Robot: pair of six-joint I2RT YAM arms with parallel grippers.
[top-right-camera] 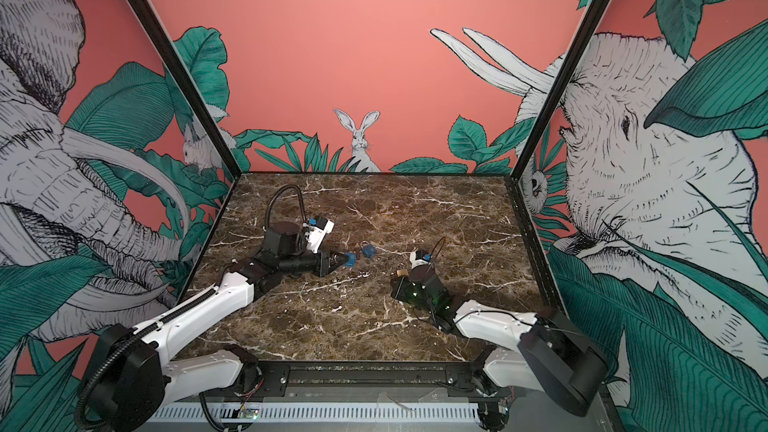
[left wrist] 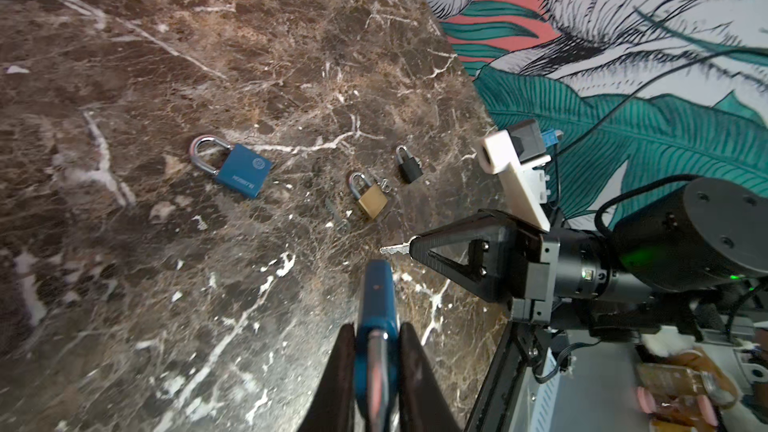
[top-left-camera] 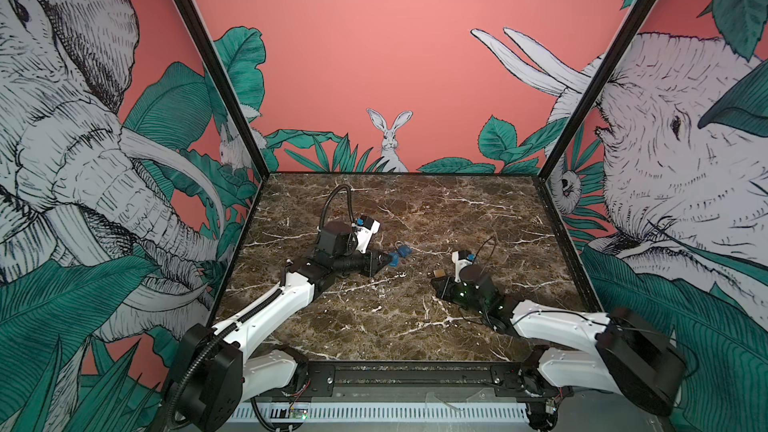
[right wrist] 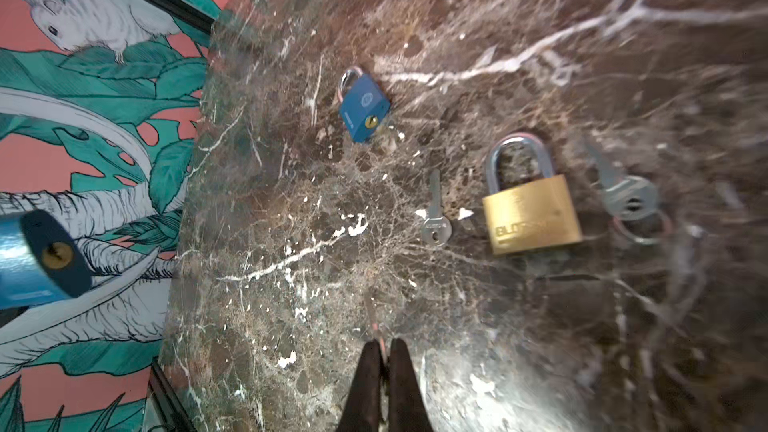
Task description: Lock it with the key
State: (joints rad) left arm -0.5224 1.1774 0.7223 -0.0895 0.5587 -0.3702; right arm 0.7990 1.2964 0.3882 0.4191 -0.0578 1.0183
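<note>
Desk [top-left-camera: 374, 326]: spare padlocks [left wrist: 243, 170] and loose keys [right wrist: 435, 222] lie mid-desk.
Left hand [left wrist: 376, 328]: we clench the blue padlock [left wrist: 376, 288] above mid-desk, keyhole end outward for insertion.
Right hand [right wrist: 384, 344]: we pinch the key [left wrist: 392, 248], blade aimed near that keyhole.

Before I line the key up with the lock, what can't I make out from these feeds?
Head of the key: left wrist view, hidden inside the right gripper; only the blade tip shows.
Shackle of the held blue padlock: left wrist view, blurred between the fingers of the left gripper and cut by the frame edge; open or shut, unclear.
Cuts of the key: right wrist view, edge-on and blurred.
The key in both top views: too small.
</note>
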